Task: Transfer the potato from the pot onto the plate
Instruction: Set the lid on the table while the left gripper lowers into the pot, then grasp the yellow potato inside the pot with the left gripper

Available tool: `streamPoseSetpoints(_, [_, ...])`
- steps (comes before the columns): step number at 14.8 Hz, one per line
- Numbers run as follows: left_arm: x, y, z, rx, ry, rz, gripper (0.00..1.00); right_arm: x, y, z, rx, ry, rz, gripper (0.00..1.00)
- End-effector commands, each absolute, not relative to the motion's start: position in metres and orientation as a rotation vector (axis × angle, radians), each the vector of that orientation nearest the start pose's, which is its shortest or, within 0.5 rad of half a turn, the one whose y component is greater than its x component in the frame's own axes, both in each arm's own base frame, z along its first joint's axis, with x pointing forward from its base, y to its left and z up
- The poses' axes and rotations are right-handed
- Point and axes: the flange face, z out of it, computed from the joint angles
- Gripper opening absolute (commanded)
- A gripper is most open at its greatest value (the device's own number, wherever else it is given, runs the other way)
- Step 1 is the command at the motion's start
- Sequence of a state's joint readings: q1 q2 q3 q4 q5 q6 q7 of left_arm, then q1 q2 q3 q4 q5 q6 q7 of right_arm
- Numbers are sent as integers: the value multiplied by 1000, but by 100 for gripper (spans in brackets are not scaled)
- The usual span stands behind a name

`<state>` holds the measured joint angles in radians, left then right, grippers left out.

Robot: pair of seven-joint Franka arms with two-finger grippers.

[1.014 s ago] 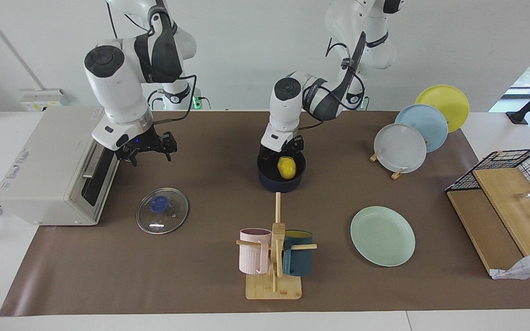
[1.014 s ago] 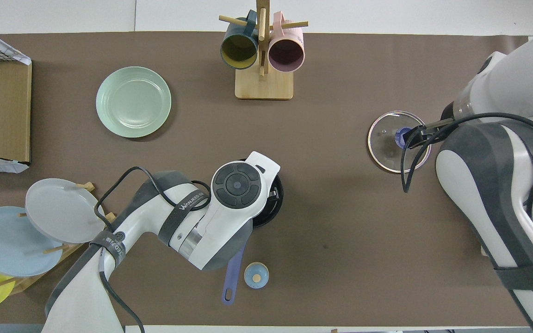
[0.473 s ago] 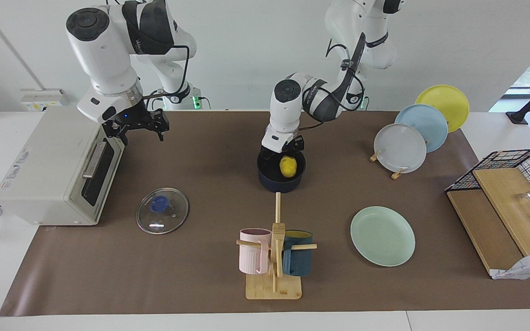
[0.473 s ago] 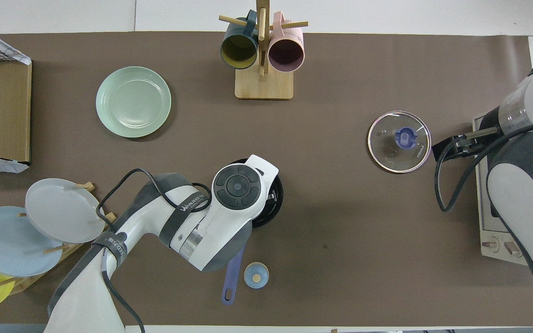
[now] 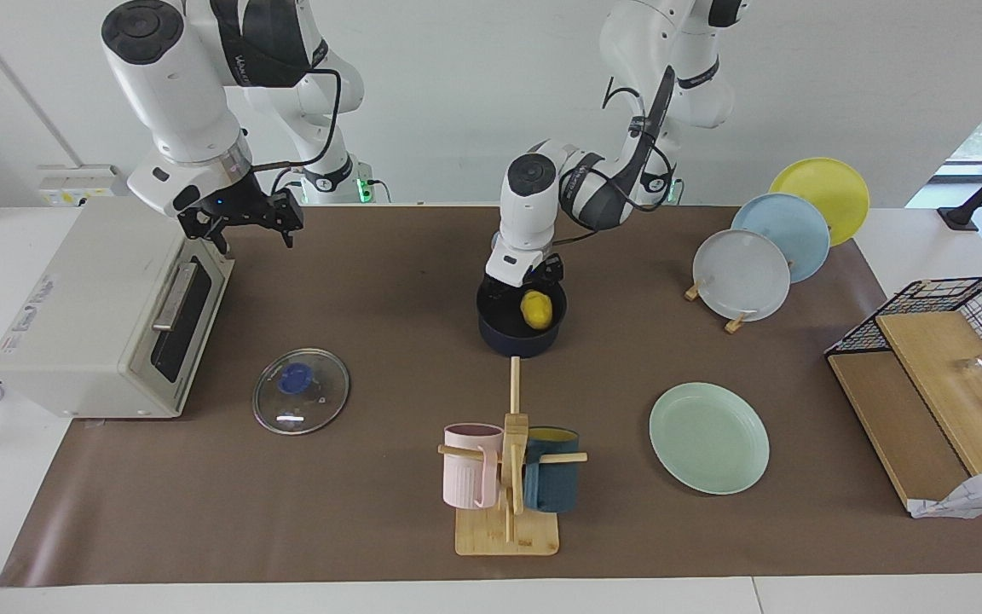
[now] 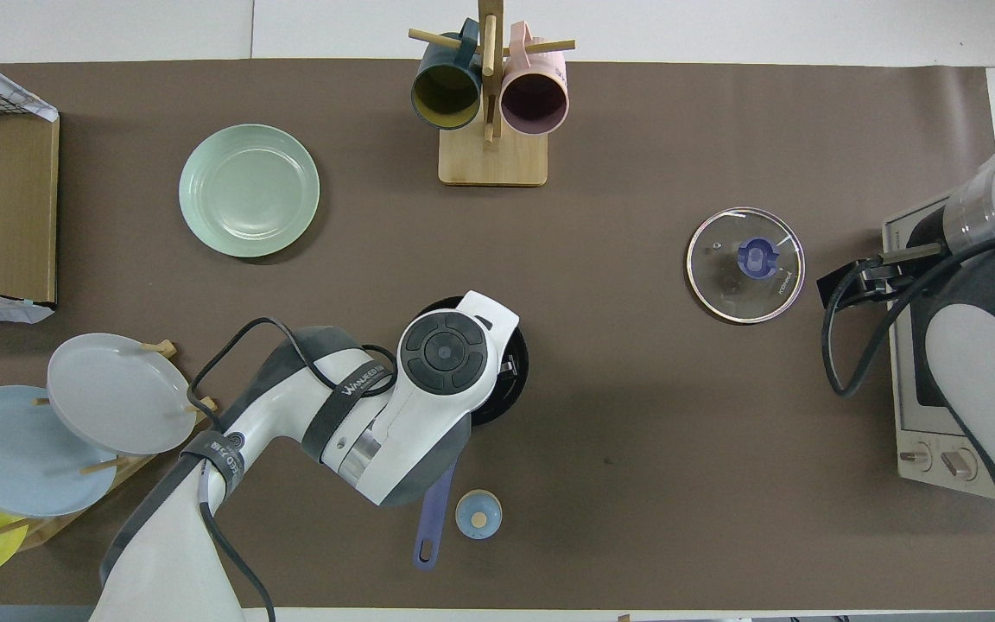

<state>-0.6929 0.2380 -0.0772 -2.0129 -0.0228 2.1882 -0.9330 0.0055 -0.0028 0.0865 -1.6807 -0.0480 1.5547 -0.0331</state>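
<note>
The potato (image 5: pixel 536 309) lay in the pot (image 5: pixel 521 337), unlifted; the left gripper (image 5: pixel 525 286) hovered, jaws' state unclear; the plate (image 5: pixel 709 437) was bare.

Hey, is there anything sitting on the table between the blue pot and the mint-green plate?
Nothing: between the pot and the plate only bare brown mat shows, in both views.

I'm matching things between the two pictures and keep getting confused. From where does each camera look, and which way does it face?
Facing view: high across the table, looking at the robots; both arms, the left gripper over the pot, the right gripper by the toaster oven.
Overhead view: above the robots' end, looking steeply down; arms enter from below, hiding the potato.
Both share the plate, the glass lid, half a turn apart.
</note>
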Motion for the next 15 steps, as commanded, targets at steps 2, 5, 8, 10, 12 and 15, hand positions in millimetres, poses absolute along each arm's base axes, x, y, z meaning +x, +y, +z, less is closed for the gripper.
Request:
streamPoseSetpoints(2, [422, -414, 327, -3113, -339, 45, 100, 537, 43, 574, -3162, -181, 179, 100])
streamPoseSetpoints(5, [429, -410, 326, -3104, -384, 48, 100, 537, 43, 574, -3164, -179, 179, 100])
streamPoseSetpoints(8, [432, -406, 326, -3092, -446, 50, 100, 537, 43, 574, -3162, -179, 179, 100])
streamPoseSetpoints(10, [432, -405, 325, -3078, -494, 57, 100, 537, 43, 574, -3162, -179, 179, 100])
streamPoseSetpoints(12, [437, -403, 329, -3059, -554, 39, 100, 537, 41, 576, -3162, -177, 169, 100])
streamPoseSetpoints(15, [442, -401, 326, -3030, -602, -18, 100, 540, 30, 588, -3163, -128, 126, 100])
